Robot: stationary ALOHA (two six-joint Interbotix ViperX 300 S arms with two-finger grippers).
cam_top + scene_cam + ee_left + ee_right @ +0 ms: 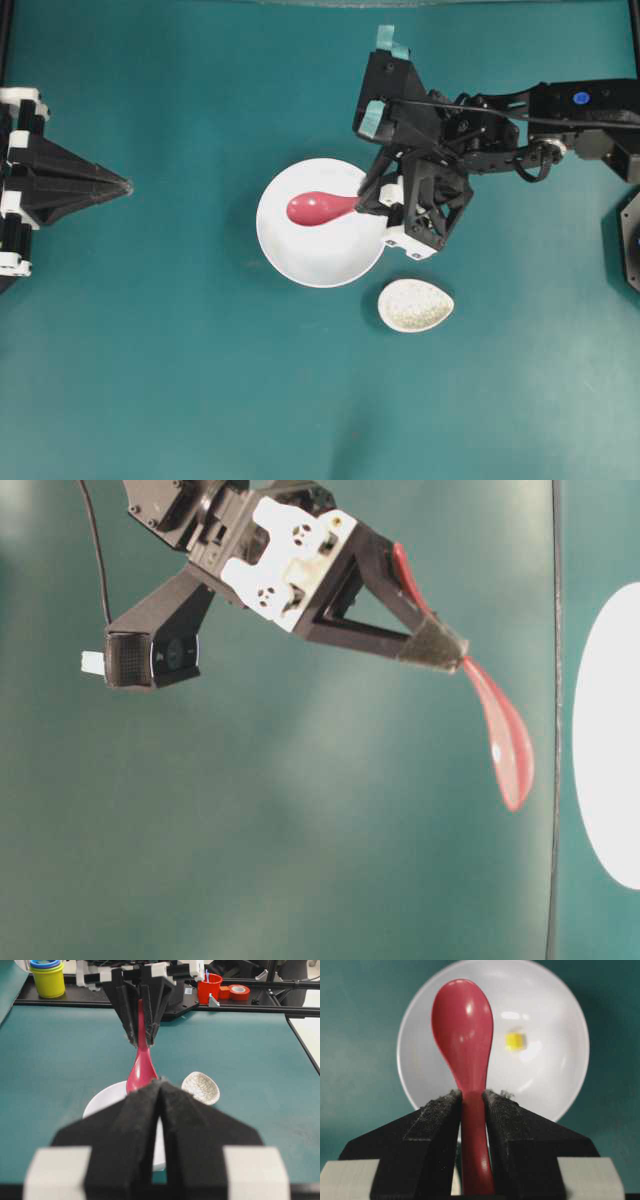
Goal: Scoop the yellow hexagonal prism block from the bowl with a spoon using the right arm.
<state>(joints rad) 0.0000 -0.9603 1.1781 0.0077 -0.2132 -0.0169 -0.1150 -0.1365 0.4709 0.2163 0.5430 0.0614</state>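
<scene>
My right gripper (368,200) is shut on the handle of the pink-red spoon (320,208). The spoon's scoop reaches out over the white bowl (320,262). In the right wrist view the black fingers (437,1115) clamp the handle on both sides, and the spoon (462,1025) points away over the bowl (555,1075). The small yellow hexagonal prism block (515,1041) lies on the bowl's floor, just right of the scoop and apart from it. It does not show in the overhead view. My left gripper (125,186) rests shut at the left edge, holding nothing.
A small speckled beige oval dish (415,305) sits just right of and below the bowl, close under the right gripper's body. In the left wrist view, stacked yellow and blue cups (47,977), a red cup (210,987) and a tape roll (239,991) stand beyond the table's far edge.
</scene>
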